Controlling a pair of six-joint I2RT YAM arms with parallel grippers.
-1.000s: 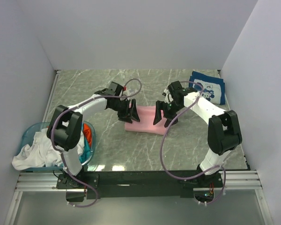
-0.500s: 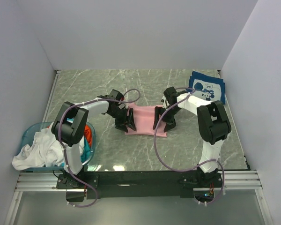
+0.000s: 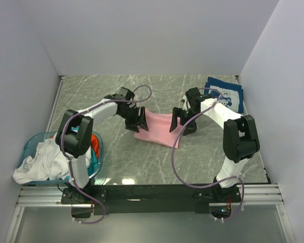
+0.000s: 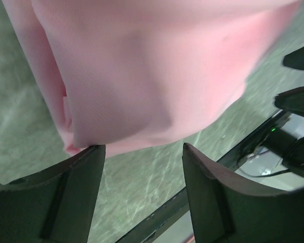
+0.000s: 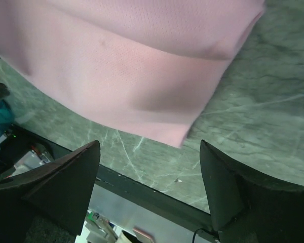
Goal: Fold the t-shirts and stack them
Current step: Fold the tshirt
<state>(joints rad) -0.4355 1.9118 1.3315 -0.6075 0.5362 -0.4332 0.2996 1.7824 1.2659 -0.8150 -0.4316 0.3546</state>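
Note:
A folded light pink t-shirt [image 3: 159,129] lies flat in the middle of the marble table. My left gripper [image 3: 141,119] is open at its left edge, and my right gripper [image 3: 183,122] is open at its right edge. In the left wrist view the pink shirt [image 4: 131,76] fills the top, just beyond my open, empty left gripper [image 4: 142,152]. In the right wrist view the shirt's folded corner [image 5: 126,66] lies ahead of my open, empty right gripper [image 5: 149,149]. A folded navy t-shirt with white print [image 3: 224,94] lies at the back right.
A translucent blue round basket [image 3: 31,146] stands at the near left, holding a crumpled white shirt [image 3: 40,163], with orange [image 3: 95,144] and teal cloth showing. White walls enclose the table on three sides. A black rail [image 3: 157,192] runs along the near edge.
Both grippers have come down a little at the pink shirt's left and right edges. The shirt now lies a little skewed, its near right corner further forward.

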